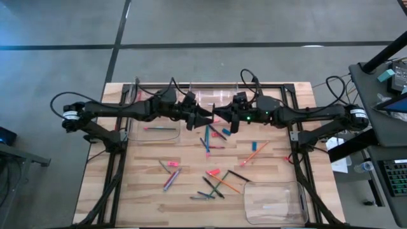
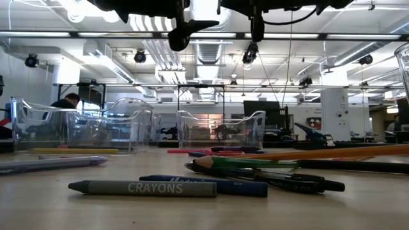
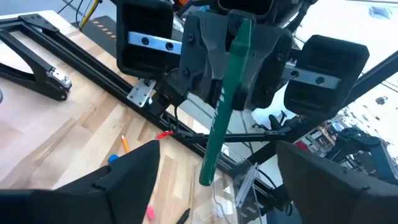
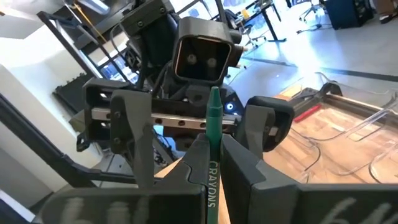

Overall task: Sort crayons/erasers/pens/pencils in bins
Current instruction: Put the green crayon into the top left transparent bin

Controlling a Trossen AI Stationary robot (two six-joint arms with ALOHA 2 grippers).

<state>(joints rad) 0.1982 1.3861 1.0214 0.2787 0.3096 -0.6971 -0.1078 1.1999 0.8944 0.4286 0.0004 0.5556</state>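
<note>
My right gripper [image 1: 222,117] is shut on a green crayon [image 4: 214,118] in mid-air above the middle of the table. My left gripper [image 1: 203,118] faces it from the table's left, fingers wide open. The crayon's free end [image 3: 207,174] stands between the left fingers without touching them. The left gripper's open fingers also show in the right wrist view [image 4: 127,124]. Clear bins rest on the table at the left [image 1: 156,129], the far middle [image 1: 213,98] and the near right [image 1: 273,202]. Loose pens, crayons and small erasers [image 1: 216,181] lie on the wood. My right gripper pinches the green crayon's paper-wrapped shaft [image 4: 212,163] between its two fingers, by the printed label. The fingers come level from the table's right and lie crosswise to the crayon. The pointed end [image 4: 214,94] sticks out sideways from the fingertips, clear of the table.
An orange pencil [image 1: 255,152] and blue erasers [image 1: 254,145] lie right of centre, pink erasers [image 1: 213,172] nearer the front. A grey crayon [image 2: 144,188] and dark pens [image 2: 268,179] lie close to the low camera. Black frame rails [image 1: 294,137] run along the table's sides.
</note>
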